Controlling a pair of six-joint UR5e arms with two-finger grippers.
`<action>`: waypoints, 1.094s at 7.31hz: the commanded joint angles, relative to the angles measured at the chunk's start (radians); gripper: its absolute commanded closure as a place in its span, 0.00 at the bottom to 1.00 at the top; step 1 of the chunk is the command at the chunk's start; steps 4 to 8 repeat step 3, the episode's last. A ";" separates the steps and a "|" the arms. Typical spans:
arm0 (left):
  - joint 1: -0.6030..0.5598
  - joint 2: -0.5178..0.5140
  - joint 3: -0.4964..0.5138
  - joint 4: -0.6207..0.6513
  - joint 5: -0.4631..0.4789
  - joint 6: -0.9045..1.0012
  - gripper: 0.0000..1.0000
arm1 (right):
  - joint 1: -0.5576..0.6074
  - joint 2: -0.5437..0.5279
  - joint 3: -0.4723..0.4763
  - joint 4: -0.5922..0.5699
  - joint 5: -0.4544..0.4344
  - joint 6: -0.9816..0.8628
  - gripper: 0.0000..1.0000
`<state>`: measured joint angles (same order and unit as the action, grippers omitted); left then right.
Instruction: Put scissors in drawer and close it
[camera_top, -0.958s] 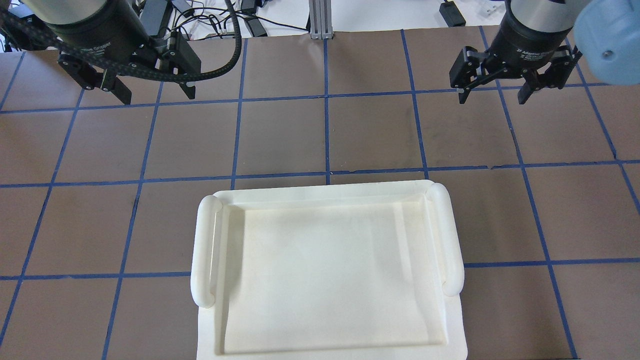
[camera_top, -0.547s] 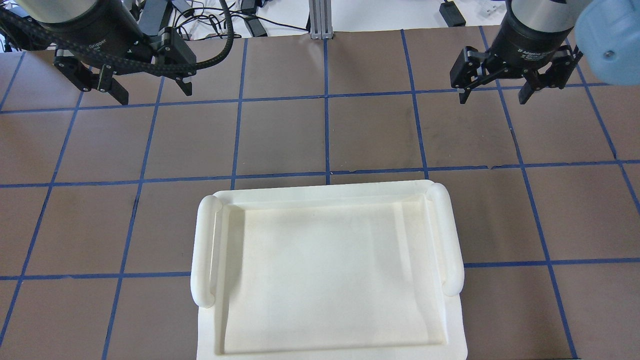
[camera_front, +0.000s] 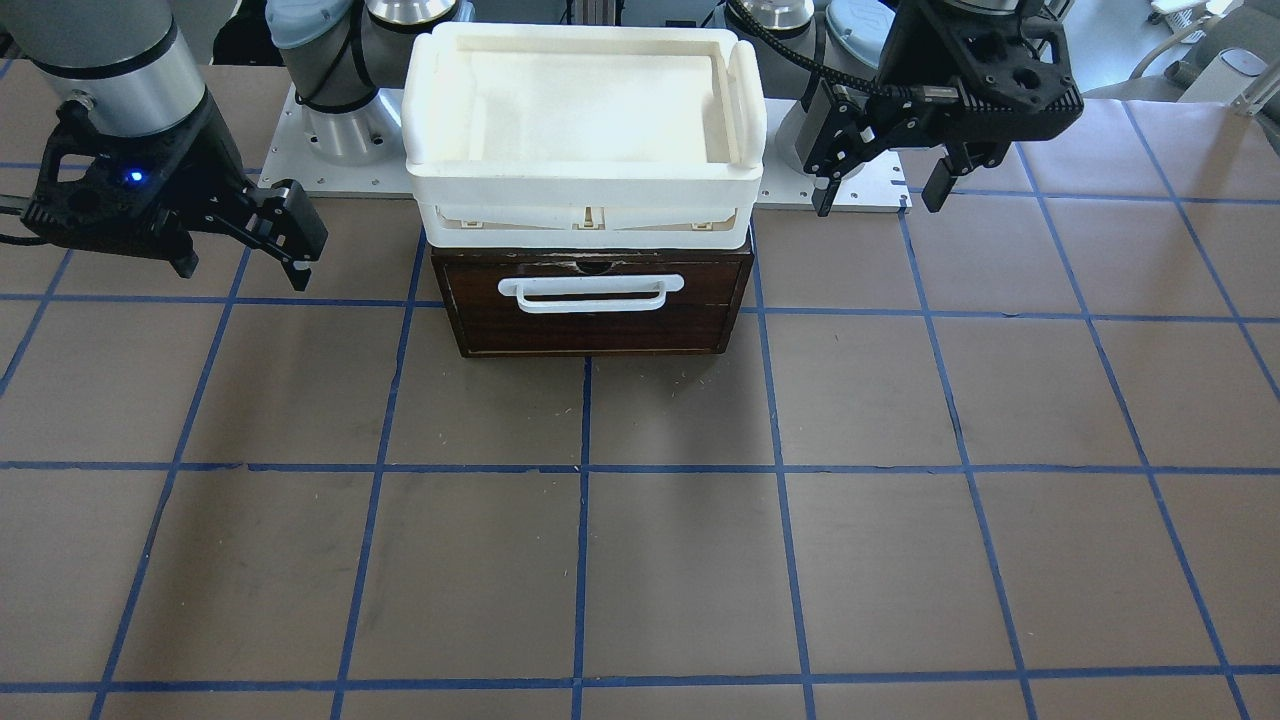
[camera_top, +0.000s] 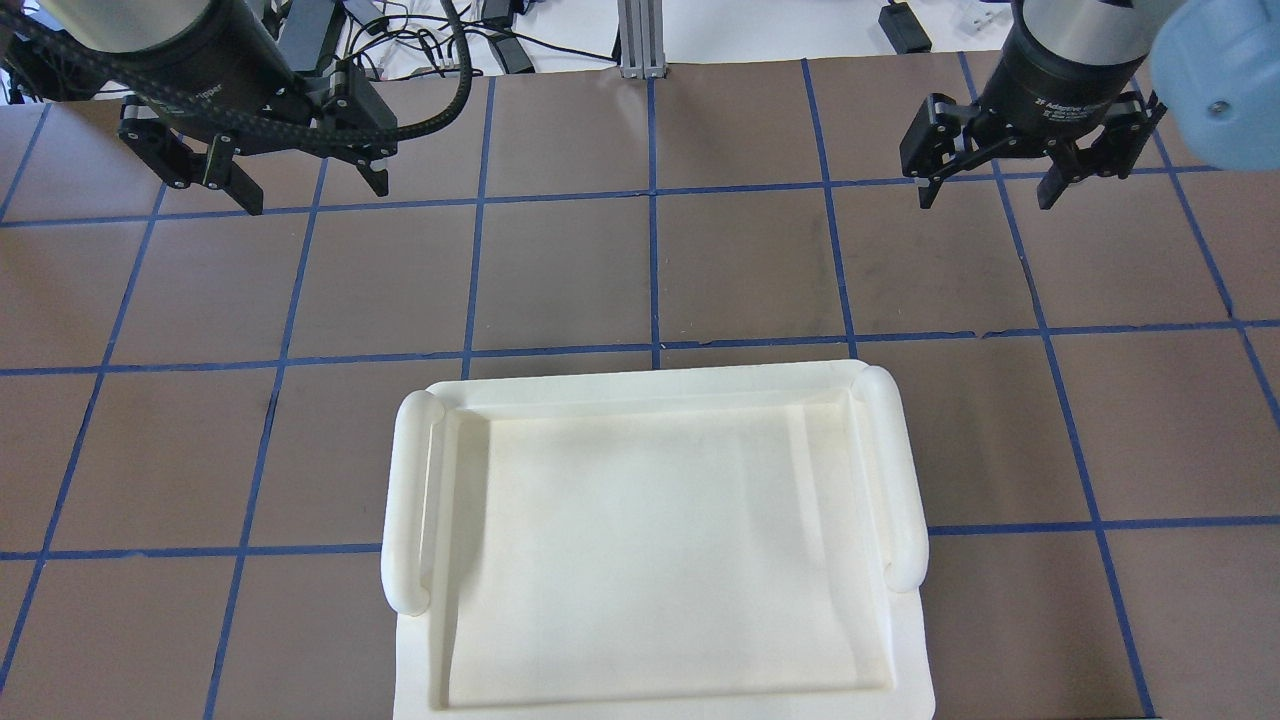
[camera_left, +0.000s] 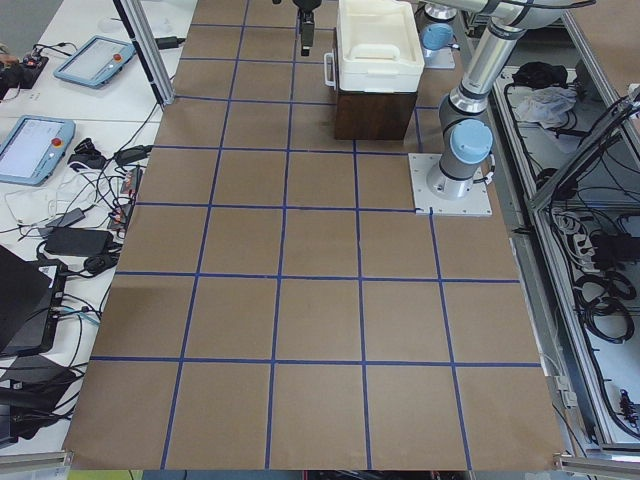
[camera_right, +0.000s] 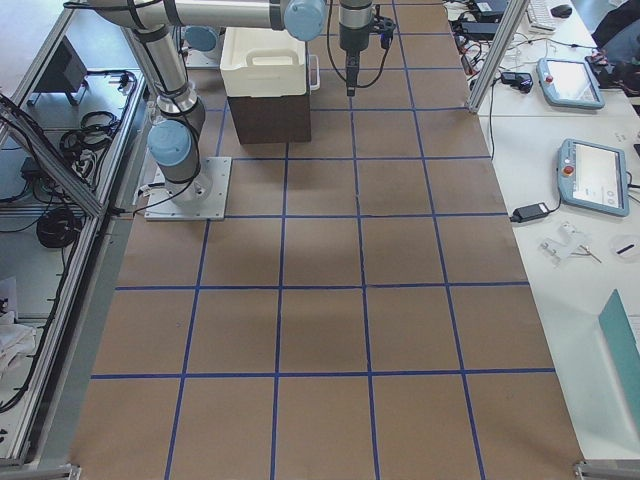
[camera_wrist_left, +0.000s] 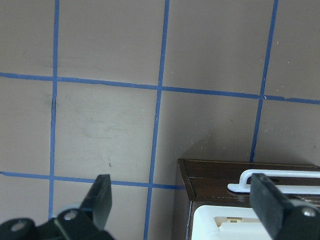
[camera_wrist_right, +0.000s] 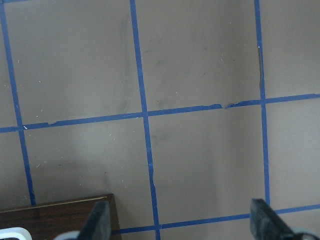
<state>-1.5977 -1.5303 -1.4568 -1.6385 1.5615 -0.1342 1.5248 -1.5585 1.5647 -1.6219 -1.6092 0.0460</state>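
Note:
The dark brown wooden drawer (camera_front: 590, 325) stands at the robot's side of the table with its front flush and its white bar handle (camera_front: 590, 293) facing away from the robot. Its corner shows in the left wrist view (camera_wrist_left: 215, 175) and the right wrist view (camera_wrist_right: 55, 215). The scissors show in no view. My left gripper (camera_top: 315, 195) is open and empty, hovering above the table to the left of the drawer (camera_front: 880, 195). My right gripper (camera_top: 986, 198) is open and empty, hovering on the other side (camera_front: 243, 272).
A white plastic tray (camera_front: 585, 190) with two side handles sits on top of the drawer box and hides it in the overhead view (camera_top: 420, 500). The brown table has a blue tape grid. Cables, tablets and power bricks lie beyond the table edges.
My left gripper has shifted and turned slightly while staying open. The right gripper, the tray and the drawer have not moved.

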 joint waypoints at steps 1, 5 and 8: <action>-0.001 0.004 -0.013 0.000 0.000 0.002 0.00 | 0.000 0.000 0.000 -0.001 0.000 0.000 0.00; -0.008 0.009 -0.014 0.000 0.000 0.008 0.00 | 0.000 0.000 0.000 0.002 0.000 0.000 0.00; -0.008 0.009 -0.014 0.000 0.000 0.008 0.00 | 0.000 0.000 0.000 0.002 0.000 0.000 0.00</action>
